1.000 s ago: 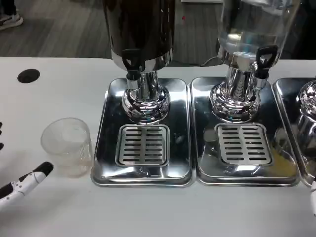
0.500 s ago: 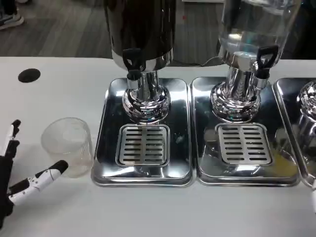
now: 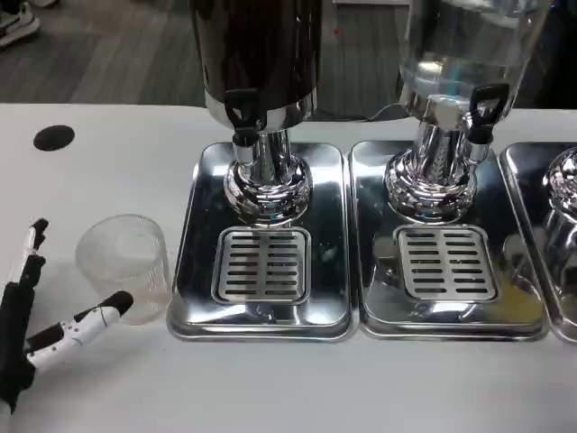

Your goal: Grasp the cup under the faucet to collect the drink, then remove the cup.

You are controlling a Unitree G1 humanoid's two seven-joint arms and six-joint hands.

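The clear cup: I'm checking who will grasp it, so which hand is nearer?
Left. The left hand sits just left of the clear cup, fingers spread toward it, one fingertip at its base. The right hand cannot be placed.

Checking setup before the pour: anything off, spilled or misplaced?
Nothing looks spilled or damaged. The clear cup stands upright on the table left of the drip tray, not under the dark dispenser's faucet. The left hand is beside it, fingers apart, not gripping.

Clear plastic cup (image 3: pixel 126 266); glossy, mirror-polished metal drip trays (image 3: pixel 261 307); matt white table (image 3: pixel 117 162).
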